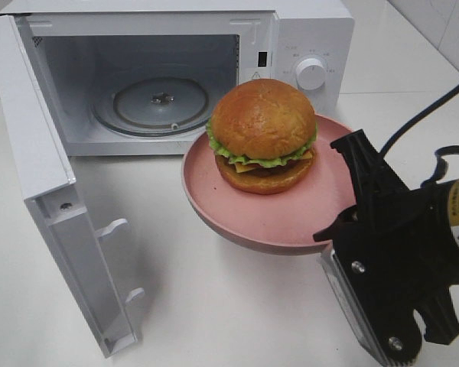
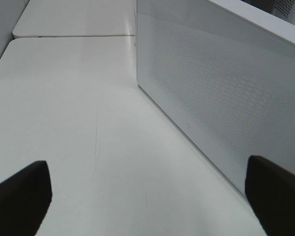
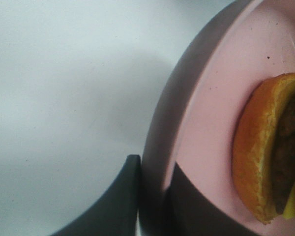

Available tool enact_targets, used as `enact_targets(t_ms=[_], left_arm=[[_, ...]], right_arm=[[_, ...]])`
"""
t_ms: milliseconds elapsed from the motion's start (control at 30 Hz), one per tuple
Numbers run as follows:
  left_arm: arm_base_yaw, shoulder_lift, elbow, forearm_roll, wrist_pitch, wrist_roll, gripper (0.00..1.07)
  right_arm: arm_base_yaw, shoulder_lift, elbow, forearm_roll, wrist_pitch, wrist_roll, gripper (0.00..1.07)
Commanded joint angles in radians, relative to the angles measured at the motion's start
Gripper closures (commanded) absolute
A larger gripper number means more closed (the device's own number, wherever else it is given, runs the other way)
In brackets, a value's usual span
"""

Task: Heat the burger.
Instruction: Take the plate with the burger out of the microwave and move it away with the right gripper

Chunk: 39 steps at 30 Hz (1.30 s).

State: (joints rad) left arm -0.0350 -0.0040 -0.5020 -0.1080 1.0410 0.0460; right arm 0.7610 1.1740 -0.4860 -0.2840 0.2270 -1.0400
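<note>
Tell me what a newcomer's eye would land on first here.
The burger on the pink plate, held off the table in front of the microwave by the right tool clamped on the plate's rim. Next, the microwave door swung wide open at left, showing the glass turntable inside.

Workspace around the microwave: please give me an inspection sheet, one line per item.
Surface: white table, bare where visible.
Job's things: burger sits on a pink plate, lifted in front of the microwave; its door is wide open, glass turntable empty.
Clutter: nothing seen.
Grippers: right gripper shut on the plate rim; left gripper open, holding nothing, beside the microwave's open door.
Cables: black cable runs from the right arm.
Surroundings: white tiled wall behind.
</note>
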Motion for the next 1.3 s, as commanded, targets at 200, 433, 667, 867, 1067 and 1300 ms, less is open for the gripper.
enact_targets(t_ms=[200, 433, 667, 867, 1067, 1300], left_arm=[[0.003, -0.02, 0.001, -0.002, -0.003, 0.001, 0.07], [0.003, -0.02, 0.001, -0.002, -0.003, 0.001, 0.07], [0.003, -0.02, 0.001, -0.002, -0.003, 0.001, 0.07], [0.003, -0.02, 0.001, -0.002, -0.003, 0.001, 0.07], [0.003, -0.02, 0.001, -0.002, -0.003, 0.001, 0.07], [0.003, -0.02, 0.001, -0.002, -0.003, 0.001, 0.07]], right_arm=[[0.0, -0.132, 0.037, -0.072, 0.028, 0.099, 1.07], [0.0, -0.239, 0.062, -0.214, 0.162, 0.301, 1.07], [0.0, -0.279, 0.062, -0.333, 0.285, 0.513, 1.07], [0.0, -0.279, 0.062, -0.465, 0.44, 0.775, 1.07], [0.0, -0.279, 0.062, -0.514, 0.533, 0.977, 1.07], [-0.001, -0.265, 0.062, -0.535, 0.607, 1.152, 1.07]])
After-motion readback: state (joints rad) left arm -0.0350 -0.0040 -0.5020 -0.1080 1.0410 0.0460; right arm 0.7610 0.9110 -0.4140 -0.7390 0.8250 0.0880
